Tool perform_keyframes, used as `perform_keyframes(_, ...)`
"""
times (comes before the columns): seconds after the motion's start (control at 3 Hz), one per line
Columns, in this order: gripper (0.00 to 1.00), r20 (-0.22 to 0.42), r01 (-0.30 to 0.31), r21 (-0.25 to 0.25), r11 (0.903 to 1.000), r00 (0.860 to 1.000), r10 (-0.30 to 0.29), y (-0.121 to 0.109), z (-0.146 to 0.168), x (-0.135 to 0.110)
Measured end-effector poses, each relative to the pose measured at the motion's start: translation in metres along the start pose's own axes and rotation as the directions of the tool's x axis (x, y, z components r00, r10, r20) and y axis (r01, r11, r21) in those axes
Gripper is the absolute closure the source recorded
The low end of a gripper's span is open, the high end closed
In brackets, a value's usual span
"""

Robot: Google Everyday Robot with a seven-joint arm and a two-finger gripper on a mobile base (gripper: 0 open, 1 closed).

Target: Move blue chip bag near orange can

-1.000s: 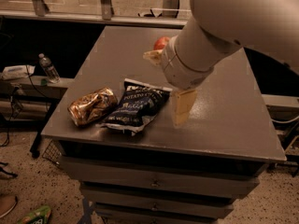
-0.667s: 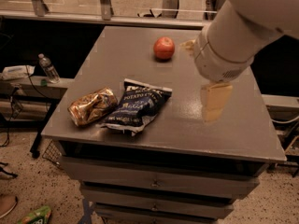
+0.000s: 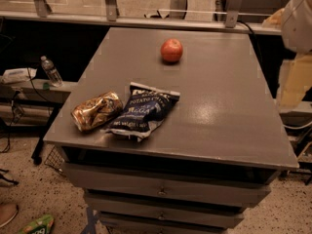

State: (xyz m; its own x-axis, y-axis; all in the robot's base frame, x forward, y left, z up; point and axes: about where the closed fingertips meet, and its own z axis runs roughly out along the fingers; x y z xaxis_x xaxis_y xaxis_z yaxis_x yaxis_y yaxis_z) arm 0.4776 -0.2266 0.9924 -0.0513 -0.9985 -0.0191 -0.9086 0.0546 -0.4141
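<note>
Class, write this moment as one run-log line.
gripper: right of table, apart from objects | blue chip bag: lying beside orange can, front-left | apple: far centre

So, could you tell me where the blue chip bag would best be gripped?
Probably the puffed middle of the blue chip bag, from straight above: it lies flat, so its edges offer little. Its left side sits by the orange can, so approach from the right, where the gripper hangs past the table edge.
</note>
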Motion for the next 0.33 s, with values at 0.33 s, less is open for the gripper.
perform_keyframes(0.33, 0.0, 0.038, -0.21, -0.033, 0.9771, 0.977, 0.211, -0.0035, -0.0087, 0.0748)
